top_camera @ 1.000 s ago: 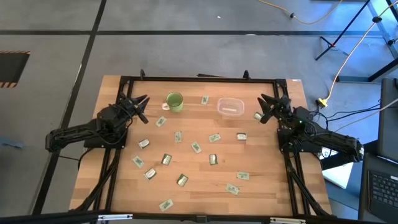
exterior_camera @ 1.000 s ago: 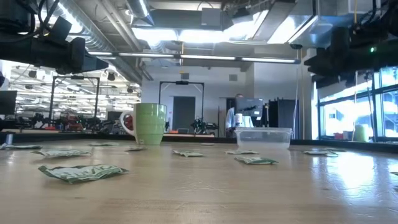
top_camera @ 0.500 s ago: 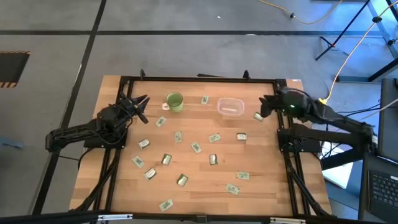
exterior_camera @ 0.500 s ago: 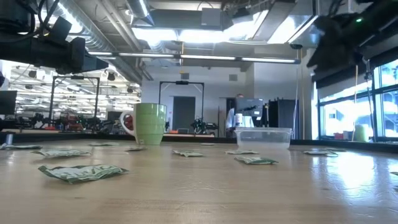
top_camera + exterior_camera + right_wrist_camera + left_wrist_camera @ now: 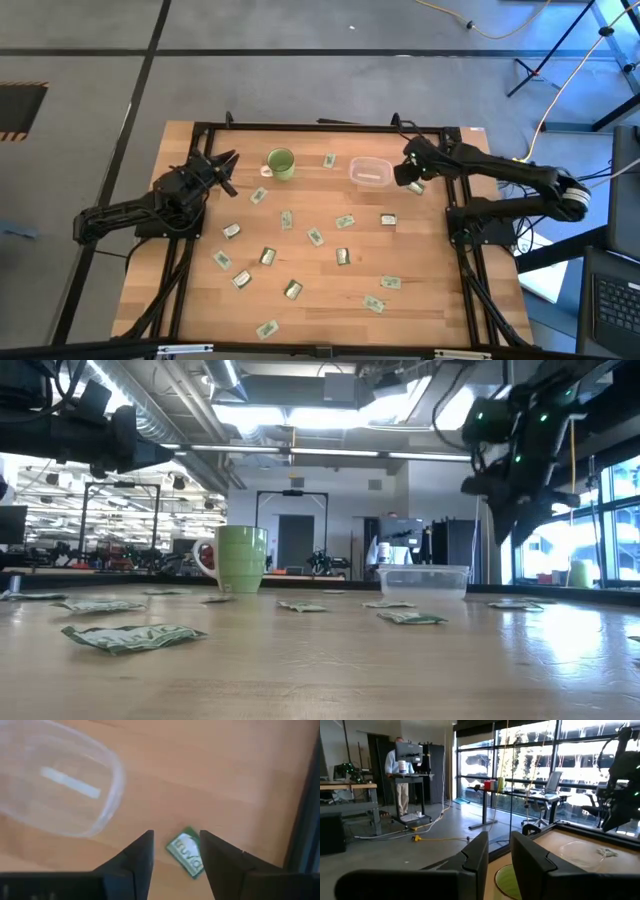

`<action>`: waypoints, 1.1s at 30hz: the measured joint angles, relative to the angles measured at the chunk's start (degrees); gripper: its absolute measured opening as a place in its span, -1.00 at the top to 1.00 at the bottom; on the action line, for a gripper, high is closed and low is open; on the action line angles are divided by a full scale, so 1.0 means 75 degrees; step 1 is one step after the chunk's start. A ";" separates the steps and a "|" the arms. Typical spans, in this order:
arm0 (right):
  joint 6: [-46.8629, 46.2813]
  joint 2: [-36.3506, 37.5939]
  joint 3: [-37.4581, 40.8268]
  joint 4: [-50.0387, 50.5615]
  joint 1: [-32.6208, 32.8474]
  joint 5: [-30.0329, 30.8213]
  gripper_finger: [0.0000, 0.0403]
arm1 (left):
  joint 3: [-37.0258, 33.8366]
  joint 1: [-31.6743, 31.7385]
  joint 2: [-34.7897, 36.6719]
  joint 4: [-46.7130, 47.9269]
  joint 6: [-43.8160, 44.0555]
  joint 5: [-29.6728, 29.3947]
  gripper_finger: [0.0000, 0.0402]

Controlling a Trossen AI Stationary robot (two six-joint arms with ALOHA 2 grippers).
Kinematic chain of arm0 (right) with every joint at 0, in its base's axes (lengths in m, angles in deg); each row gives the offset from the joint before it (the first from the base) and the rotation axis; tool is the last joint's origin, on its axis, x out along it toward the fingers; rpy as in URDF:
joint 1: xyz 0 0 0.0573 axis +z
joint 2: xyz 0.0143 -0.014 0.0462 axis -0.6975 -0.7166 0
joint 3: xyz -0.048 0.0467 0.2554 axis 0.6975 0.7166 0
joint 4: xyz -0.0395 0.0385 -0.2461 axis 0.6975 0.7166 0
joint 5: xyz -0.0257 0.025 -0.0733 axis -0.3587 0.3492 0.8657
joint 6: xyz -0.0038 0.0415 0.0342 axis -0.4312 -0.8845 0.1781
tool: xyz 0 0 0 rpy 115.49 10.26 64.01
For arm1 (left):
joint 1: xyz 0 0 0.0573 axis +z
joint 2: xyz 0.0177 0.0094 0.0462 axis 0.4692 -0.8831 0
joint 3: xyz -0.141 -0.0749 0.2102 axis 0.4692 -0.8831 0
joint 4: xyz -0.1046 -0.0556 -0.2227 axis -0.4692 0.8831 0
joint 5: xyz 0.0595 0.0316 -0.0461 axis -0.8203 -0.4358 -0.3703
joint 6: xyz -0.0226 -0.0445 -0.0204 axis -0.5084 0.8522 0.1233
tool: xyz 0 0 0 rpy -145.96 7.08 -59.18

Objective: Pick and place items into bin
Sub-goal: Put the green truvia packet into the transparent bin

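Several pale green and silvery packets (image 5: 345,222) lie flat, scattered over the wooden table. The clear bin (image 5: 370,172) stands near the far edge, with one packet (image 5: 416,187) on the table to its right. My right gripper (image 5: 404,176) hangs open above that packet, well off the table in the low view (image 5: 512,510). In the right wrist view the packet (image 5: 186,852) shows between the two fingers, with the bin (image 5: 60,785) beside it. My left gripper (image 5: 225,165) waits open near the table's left edge, left of the green mug (image 5: 281,163).
The green mug (image 5: 240,559) stands left of the bin (image 5: 424,581) by the far edge. A black frame (image 5: 320,128) runs around the table. Packets (image 5: 132,637) cover the middle and near parts. A person (image 5: 400,775) stands at a desk in the room beyond.
My right arm has come down toward the packet beside the bin, and its gripper has tipped to point downward. The left arm and the packets have kept still.
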 joint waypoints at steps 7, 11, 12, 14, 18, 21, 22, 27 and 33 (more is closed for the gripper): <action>0.0014 -0.0898 0.0000 -0.0323 -0.0371 -0.0008 0.21 | 0.0000 0.0003 0.0000 -0.0172 -0.0048 0.0210 0.62; 0.0027 -0.1379 0.0000 -0.0381 -0.0427 -0.0028 0.23 | 0.0000 0.0000 0.0000 -0.0150 -0.0054 0.0286 0.62; 0.0020 -0.1481 0.0000 -0.0337 -0.0439 -0.0077 0.24 | 0.0000 0.0000 -0.0001 -0.0150 -0.0062 0.0273 0.62; 0.0015 -0.1665 0.0024 -0.0364 -0.0442 -0.0294 0.29 | 0.0000 0.0000 0.0000 -0.0157 -0.0134 0.0262 0.62; 0.0021 -0.2004 0.0052 -0.0457 -0.0436 -0.0463 0.43 | 0.0000 0.0000 0.0000 -0.0160 -0.0352 0.0256 0.62; 0.0023 -0.2218 0.0055 -0.0464 -0.0439 -0.0458 0.51 | 0.0000 0.0000 0.0000 -0.0166 -0.0477 0.0257 0.62; 0.0028 -0.2275 0.0055 -0.0485 -0.0439 -0.0458 0.53 | 0.0000 0.0000 0.0000 -0.0167 -0.0477 0.0256 0.62; 0.0068 -0.2522 0.0055 -0.0588 -0.0439 -0.0302 0.58 | 0.0000 0.0000 0.0000 -0.0166 -0.0477 0.0252 0.62; 0.0076 -0.2768 0.0058 -0.0588 -0.0439 -0.0256 0.59 | 0.0000 0.0000 0.0000 -0.0166 -0.0474 0.0254 0.62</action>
